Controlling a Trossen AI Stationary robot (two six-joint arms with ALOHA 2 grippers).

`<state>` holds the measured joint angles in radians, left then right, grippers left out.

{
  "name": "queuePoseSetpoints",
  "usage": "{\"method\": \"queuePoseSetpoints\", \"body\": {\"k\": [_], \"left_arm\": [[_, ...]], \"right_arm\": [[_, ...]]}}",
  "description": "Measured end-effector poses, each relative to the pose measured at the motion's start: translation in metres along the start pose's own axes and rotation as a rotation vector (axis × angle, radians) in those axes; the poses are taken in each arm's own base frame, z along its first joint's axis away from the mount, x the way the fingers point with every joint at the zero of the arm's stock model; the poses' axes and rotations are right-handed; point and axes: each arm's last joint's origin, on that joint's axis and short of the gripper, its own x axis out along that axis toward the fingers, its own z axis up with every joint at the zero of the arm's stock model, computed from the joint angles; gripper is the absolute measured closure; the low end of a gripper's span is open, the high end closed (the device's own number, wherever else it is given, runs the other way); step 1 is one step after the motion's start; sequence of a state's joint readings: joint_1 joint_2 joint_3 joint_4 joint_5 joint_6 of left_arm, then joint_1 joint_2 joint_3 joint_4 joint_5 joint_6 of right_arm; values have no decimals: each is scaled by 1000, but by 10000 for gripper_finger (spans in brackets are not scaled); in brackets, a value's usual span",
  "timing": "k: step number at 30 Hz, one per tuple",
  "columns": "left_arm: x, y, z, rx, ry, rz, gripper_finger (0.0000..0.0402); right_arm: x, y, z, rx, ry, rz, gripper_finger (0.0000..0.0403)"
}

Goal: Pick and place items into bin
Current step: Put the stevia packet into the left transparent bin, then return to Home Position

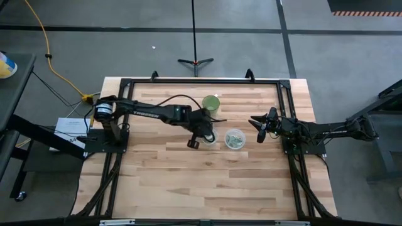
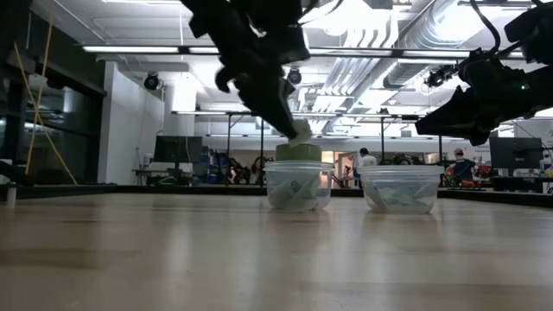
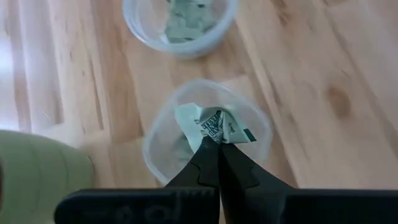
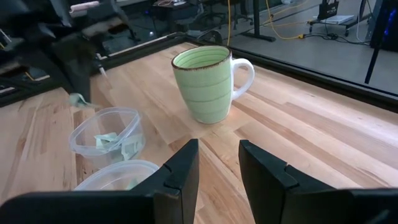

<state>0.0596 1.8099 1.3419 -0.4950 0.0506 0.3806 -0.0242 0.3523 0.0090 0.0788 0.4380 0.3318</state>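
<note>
My left gripper (image 3: pixel 213 145) is shut on one pale green-and-white packet (image 3: pixel 211 123) and hangs over a clear plastic bin (image 3: pixel 258 134) near the table's middle (image 1: pixel 208 135). In the low view the packet (image 2: pixel 301 130) sits just above that bin's rim (image 2: pixel 294 166). A second clear bin (image 3: pixel 180 22) beside it holds several packets (image 1: pixel 235 139). The bin under the gripper also holds a few packets (image 4: pixel 109 142). My right gripper (image 4: pixel 219 163) is open, raised above the table right of the bins (image 1: pixel 260 125), touching nothing. My left gripper pinches the packet by one crumpled edge (image 3: pixel 213 134) between its two fingertips, coming from above and pointing down. The packet is lifted clear and juts out beyond the fingertips, over the opening of the bin.
A green mug (image 4: pixel 205 84) with a handle stands on the table just beyond the bins, toward the far edge (image 1: pixel 211 103). Black frame rails (image 1: pixel 286 113) run along the table's sides. Bare wood lies open toward the near edge (image 1: pixel 201 182).
</note>
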Motion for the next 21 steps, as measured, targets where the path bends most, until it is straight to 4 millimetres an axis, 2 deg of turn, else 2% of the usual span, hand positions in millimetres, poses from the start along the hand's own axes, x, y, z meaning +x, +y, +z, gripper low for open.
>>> {"method": "queuePoseSetpoints", "body": {"k": [4, 11, 14, 17, 21], "left_arm": [[5, 2, -3, -26, 11, -18, 354], [7, 1, -2, -13, -1, -35, 255], [5, 2, -2, -22, 5, -11, 228], [2, 3, 2, -23, -30, 6, 221], [-8, 2, 6, -66, -114, -30, 240]], "right_arm": [[0, 0, 0, 3, 4, 2, 297], [0, 0, 0, 2, 1, -2, 297], [0, 0, 0, 3, 1, -2, 297], [0, 0, 0, 3, 2, -2, 297], [0, 0, -1, 5, 6, 2, 297]]}}
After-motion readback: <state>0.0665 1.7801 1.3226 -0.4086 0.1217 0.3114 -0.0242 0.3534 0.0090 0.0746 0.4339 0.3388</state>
